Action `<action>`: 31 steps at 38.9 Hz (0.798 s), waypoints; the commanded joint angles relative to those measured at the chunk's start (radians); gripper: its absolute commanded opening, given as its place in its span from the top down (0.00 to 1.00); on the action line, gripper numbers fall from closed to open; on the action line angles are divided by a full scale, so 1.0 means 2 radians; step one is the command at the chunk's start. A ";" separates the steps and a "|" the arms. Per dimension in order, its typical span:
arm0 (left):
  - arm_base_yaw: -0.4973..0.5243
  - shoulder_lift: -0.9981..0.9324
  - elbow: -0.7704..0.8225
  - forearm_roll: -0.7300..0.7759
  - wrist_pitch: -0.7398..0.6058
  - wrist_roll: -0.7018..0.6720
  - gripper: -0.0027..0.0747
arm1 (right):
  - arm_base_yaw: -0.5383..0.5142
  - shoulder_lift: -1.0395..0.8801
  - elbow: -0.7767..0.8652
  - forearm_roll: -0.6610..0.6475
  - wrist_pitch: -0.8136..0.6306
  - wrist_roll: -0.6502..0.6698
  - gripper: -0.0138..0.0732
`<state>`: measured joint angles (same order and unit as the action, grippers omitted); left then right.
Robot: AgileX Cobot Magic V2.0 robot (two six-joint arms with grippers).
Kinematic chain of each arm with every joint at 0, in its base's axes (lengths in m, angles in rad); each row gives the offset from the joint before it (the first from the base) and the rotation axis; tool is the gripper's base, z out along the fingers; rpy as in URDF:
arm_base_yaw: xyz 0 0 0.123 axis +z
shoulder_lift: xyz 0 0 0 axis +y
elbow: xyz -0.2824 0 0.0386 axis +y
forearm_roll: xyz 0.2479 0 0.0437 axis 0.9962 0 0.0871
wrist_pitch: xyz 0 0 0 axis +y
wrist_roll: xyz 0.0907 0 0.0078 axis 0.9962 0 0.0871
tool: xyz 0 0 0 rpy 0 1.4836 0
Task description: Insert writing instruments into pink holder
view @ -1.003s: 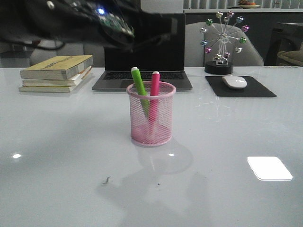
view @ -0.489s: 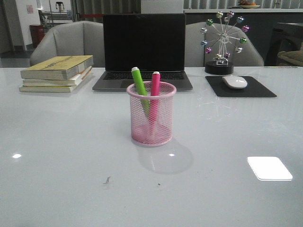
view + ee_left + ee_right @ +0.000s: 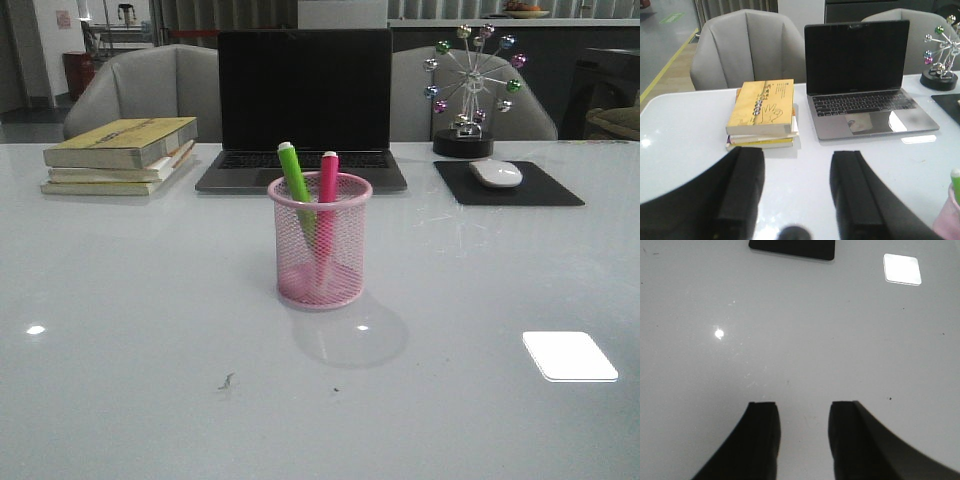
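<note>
The pink wire-mesh holder (image 3: 320, 250) stands mid-table in the front view. Inside it lean the green highlighter (image 3: 294, 182) and the pink highlighter (image 3: 327, 190), caps sticking above the rim. Neither arm shows in the front view. My left gripper (image 3: 797, 152) is open above bare table, with nothing between its fingers; the holder's edge (image 3: 949, 225) and the green cap (image 3: 955, 176) peek in at the side of its view. My right gripper (image 3: 803, 405) is open over bare table, holding nothing.
A laptop (image 3: 303, 105) sits behind the holder, a stack of books (image 3: 120, 152) at the back left. A mouse (image 3: 495, 173) on a black pad (image 3: 508, 185) and a ferris-wheel ornament (image 3: 468, 88) are at the back right. Chairs stand beyond the table.
One second ago a dark arm crossed the top left of the front view; it has withdrawn out of sight. The holder and both highlighters have not moved.
</note>
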<state>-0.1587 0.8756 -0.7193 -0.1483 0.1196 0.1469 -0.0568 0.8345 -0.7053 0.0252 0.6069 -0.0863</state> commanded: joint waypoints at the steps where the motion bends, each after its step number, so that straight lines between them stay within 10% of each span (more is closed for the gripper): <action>1: 0.002 -0.050 0.024 -0.001 -0.038 0.000 0.48 | -0.003 -0.004 -0.014 -0.003 -0.032 -0.003 0.42; 31: 0.002 -0.185 0.112 0.007 -0.041 0.000 0.48 | -0.003 -0.004 -0.014 -0.003 -0.079 -0.003 0.42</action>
<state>-0.1563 0.5042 -0.4670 -0.1329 0.1246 0.1469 -0.0568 0.8345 -0.7053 0.0252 0.5314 -0.0863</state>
